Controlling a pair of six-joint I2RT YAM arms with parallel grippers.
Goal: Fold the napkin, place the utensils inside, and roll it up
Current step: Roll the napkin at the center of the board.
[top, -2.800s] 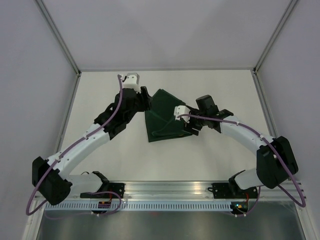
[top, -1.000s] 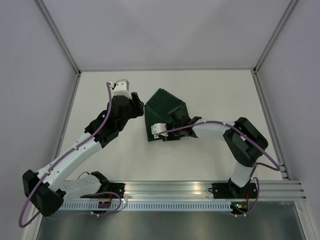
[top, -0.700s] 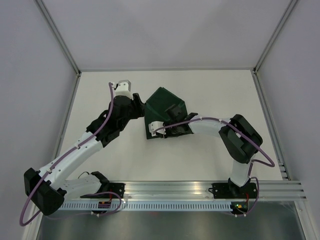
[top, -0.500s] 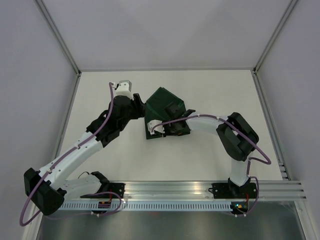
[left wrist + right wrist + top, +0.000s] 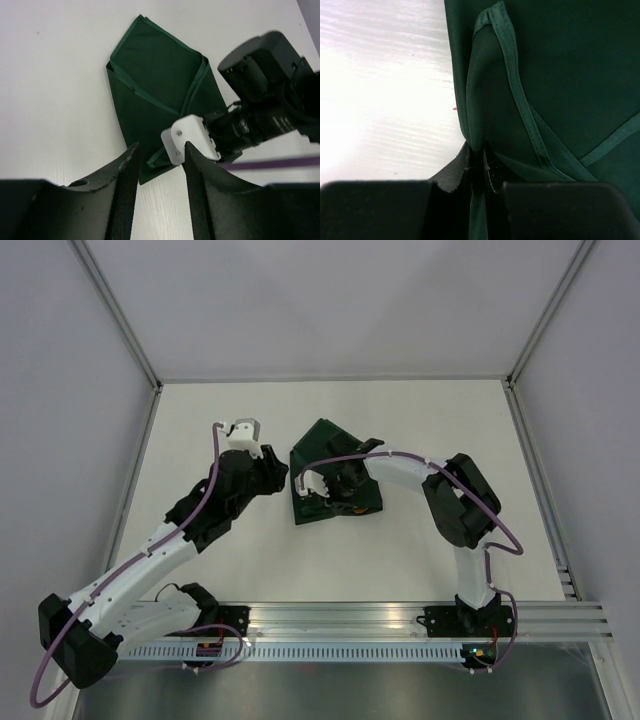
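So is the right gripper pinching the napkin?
Yes, the right gripper has its fingertips closed on a raised fold of the napkin.

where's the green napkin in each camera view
top external: napkin just above the picture's centre.
left wrist: napkin upper centre, lying flat and folded.
right wrist: napkin fills the right half, seen close up.
shared landmark: the right gripper pinching a hemmed edge of the napkin.
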